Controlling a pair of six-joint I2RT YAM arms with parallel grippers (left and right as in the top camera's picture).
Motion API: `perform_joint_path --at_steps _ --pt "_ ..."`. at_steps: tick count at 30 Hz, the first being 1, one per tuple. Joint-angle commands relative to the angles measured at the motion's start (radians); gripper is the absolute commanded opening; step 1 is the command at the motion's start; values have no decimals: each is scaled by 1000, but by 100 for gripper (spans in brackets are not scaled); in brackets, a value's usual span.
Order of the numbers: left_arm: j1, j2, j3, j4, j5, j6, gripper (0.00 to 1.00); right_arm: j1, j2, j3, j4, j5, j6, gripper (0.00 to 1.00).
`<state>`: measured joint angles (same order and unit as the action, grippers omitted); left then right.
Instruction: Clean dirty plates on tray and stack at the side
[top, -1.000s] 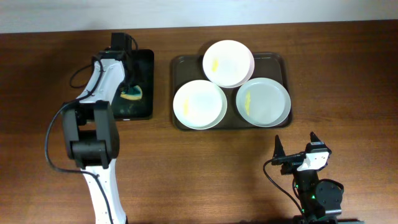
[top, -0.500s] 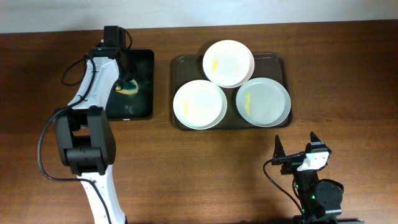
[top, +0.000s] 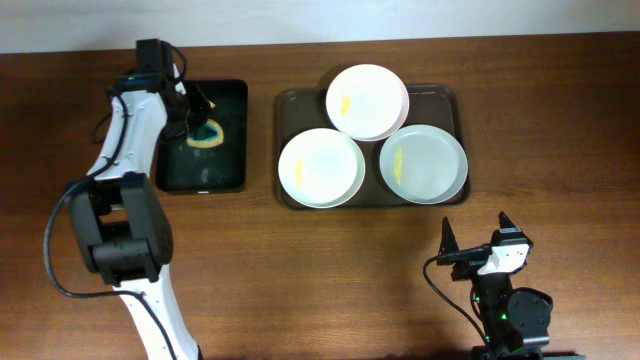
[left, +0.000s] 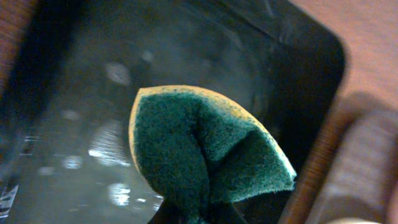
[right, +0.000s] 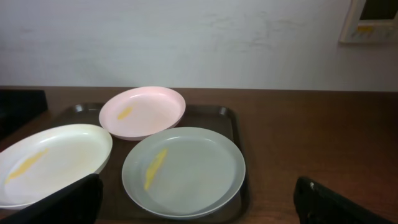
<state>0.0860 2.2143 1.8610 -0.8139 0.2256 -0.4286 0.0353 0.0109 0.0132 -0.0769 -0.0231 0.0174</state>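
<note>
The left gripper (top: 200, 120) was clamped on the green sponge (left: 199, 149) above the black tray (top: 225, 165) at far left, the right gripper (top: 475, 232) wide and empty; the sponge should travel right and press flat on the smeared plates (top: 320, 167) lying in the tray (top: 443, 96)

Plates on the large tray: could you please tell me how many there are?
3: the back plate at the tray's far edge, the front-left plate and the front-right plate nearer the robot. None seems hidden.
</note>
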Motion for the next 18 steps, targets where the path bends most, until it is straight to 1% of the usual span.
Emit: perform_joint_path --at_steps 1,3,5,6,9,10,12,15,18 --pt "77 -45 47 13 338 -80 0 -3 -7 -8 -2 6 -6 98" --pt "111 -59 53 12 391 -84 0 -3 -7 -8 -2 6 -6 98" --pt "128 -63 53 3 399 -83 0 -3 -7 -8 -2 6 -6 98" --pt "133 -62 52 -23 380 -82 0 -3 -7 -8 -2 6 -6 98" --pt "112 -51 16 -52 177 -82 0 -3 -7 -8 -2 6 -6 98" --pt "97 -41 -7 -50 142 -82 0 -3 -7 -8 -2 6 -6 98" --pt "55 -14 -50 -33 93 -45 0 -3 -7 -8 -2 6 -6 98" --pt "27 -11 -52 -28 16 -40 0 -3 -7 -8 -2 6 -6 98" --pt "23 -40 -18 -41 21 -41 0 -3 -7 -8 -2 6 -6 98"
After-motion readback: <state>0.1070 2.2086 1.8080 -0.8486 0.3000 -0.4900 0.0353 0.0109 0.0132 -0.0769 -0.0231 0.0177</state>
